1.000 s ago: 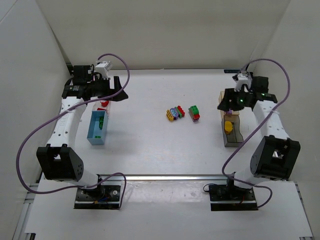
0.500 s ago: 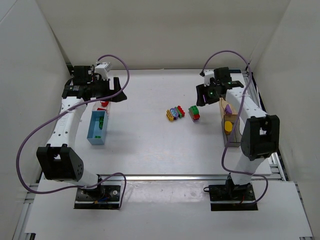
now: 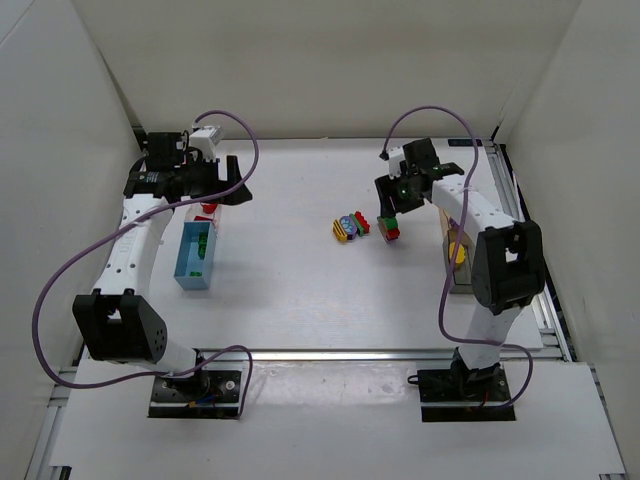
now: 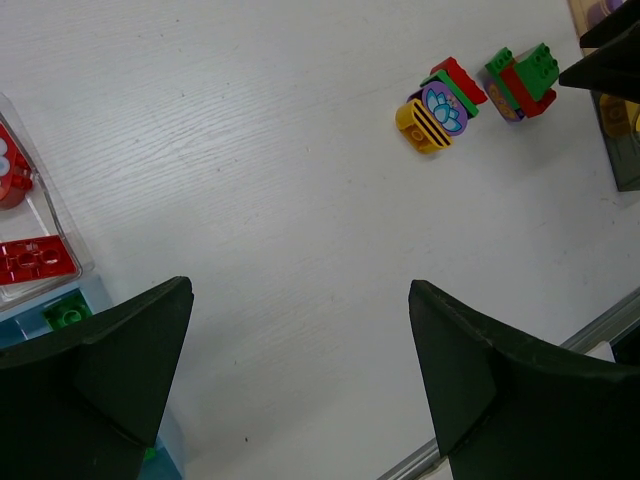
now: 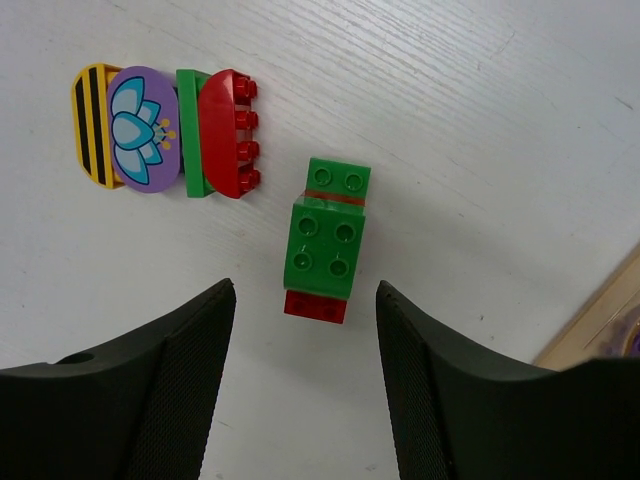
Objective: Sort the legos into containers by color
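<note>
Where a second ago it hung over the tan container (image 5: pixel 598 322) at the right edge, my right gripper (image 3: pixel 392 207) now hovers, jaws parted and empty, above the green-and-red lego stack (image 5: pixel 325 240) mid-table. My left gripper (image 4: pixel 300 290) stays spread wide, unmoved.

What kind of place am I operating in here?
Most likely a lab test cell: a white table boxed in by plain white panels, a left arm and right arm mounted at its near edge, and toy bricks for sorting.
</note>
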